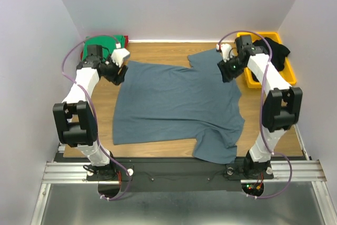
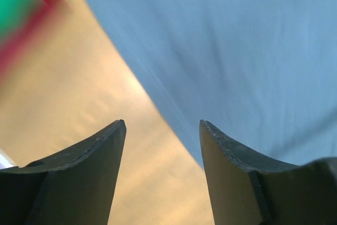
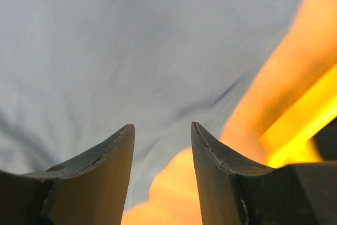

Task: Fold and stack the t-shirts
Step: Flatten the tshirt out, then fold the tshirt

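Light and limp, the shirt (image 1: pixel 176 104) should be pinched at its far left and right edges, where the left gripper (image 2: pixel 162 125) and right gripper (image 3: pixel 161 126) hover, fingers spread and empty.

The left arm (image 1: pixel 84 81) hides part of the green t-shirt (image 1: pixel 105 42).

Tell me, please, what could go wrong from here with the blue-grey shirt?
1. The left fingers are open astride the blue-grey t-shirt's edge, one over bare table; closing may pinch only a sliver.
2. One sleeve drapes over the table's near edge, so pulling could skew the fold.
3. The right fingers work close to the yellow bin and might knock it.
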You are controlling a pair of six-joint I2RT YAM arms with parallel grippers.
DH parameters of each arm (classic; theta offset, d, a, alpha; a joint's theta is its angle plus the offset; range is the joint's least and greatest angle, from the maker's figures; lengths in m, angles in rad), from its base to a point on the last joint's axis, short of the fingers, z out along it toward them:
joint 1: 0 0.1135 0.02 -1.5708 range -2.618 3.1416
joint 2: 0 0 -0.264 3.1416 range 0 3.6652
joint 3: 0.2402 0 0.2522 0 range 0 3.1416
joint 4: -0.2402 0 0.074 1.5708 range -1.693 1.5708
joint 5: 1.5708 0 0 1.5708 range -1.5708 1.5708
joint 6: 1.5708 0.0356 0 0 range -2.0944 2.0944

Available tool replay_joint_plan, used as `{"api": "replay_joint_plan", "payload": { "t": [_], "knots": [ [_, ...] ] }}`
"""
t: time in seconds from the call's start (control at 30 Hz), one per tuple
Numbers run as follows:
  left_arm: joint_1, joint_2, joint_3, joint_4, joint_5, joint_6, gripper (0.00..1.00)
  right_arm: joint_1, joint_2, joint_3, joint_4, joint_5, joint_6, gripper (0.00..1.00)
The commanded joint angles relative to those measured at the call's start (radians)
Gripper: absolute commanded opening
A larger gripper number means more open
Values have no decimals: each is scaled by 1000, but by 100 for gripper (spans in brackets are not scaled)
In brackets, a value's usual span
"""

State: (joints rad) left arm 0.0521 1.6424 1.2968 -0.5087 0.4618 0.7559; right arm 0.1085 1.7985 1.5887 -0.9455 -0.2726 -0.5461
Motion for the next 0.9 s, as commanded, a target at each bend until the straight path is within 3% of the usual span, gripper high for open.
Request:
{"api": "replay_joint_plan", "payload": {
  "t": [0.0, 0.17, 0.2, 0.4, 0.6, 0.87],
  "knots": [
    [-1, 5, 97, 170, 124, -105, 72, -26, 154, 181, 163, 12, 144, 52],
    [-3, 54, 167, 323, 141, -222, 85, -59, 367, 454, 221, 38, 239, 52],
    [-3, 60, 179, 370, 140, -239, 95, -67, 440, 552, 237, 36, 268, 52],
    [-3, 111, 203, 483, 132, -351, 97, -67, 712, 890, 298, 84, 334, 55],
    [-3, 137, 190, 492, 138, -352, 98, -69, 777, 864, 506, 76, 365, 60],
    [-3, 158, 171, 486, 94, -322, 98, -67, 878, 910, 582, 67, 402, 62]
  ]
}}
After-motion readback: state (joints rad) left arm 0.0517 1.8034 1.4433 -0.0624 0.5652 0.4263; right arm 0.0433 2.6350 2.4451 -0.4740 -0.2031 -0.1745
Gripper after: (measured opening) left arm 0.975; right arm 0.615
